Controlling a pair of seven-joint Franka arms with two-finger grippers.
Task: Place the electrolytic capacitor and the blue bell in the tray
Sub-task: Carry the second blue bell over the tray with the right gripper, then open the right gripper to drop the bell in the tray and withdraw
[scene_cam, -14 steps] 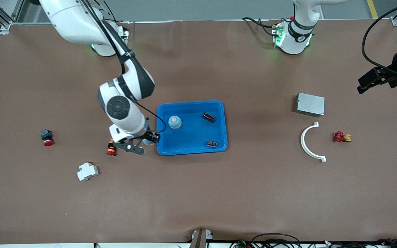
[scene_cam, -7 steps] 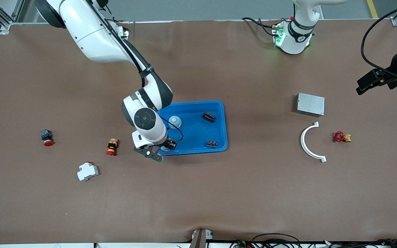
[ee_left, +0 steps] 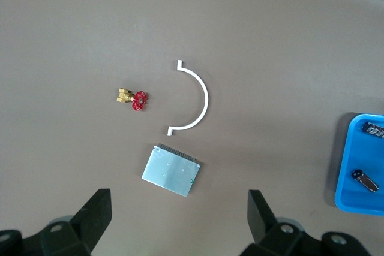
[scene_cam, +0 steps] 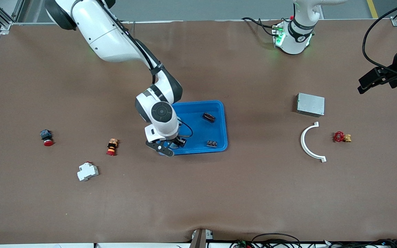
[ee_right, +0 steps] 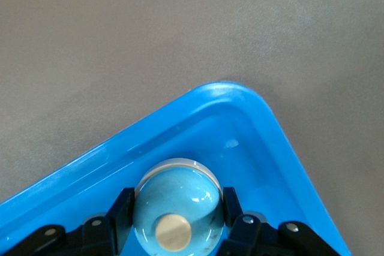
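Note:
My right gripper (scene_cam: 170, 147) is shut on a light blue bell (ee_right: 180, 199) with a cream button on top. It holds the bell inside the blue tray (scene_cam: 198, 132), at the tray's corner nearest the front camera toward the right arm's end; the tray's rim (ee_right: 240, 97) curves close by. I cannot tell whether the bell touches the tray floor. A dark cylindrical part (scene_cam: 209, 117) and a small dark component (scene_cam: 212, 143) lie in the tray. My left gripper (ee_left: 179, 214) is open and empty, waiting high over the left arm's end of the table (scene_cam: 367, 84).
A grey metal box (scene_cam: 310, 104), a white arc piece (scene_cam: 310, 144) and a red valve (scene_cam: 341, 137) lie toward the left arm's end. A red and orange button (scene_cam: 111, 147), a white breaker (scene_cam: 87, 171) and a black and red button (scene_cam: 46, 137) lie toward the right arm's end.
My right gripper has carried the bell from beside the tray to inside its near corner. Its wrist now covers another blue bell that lay in the tray. The left arm barely moved.

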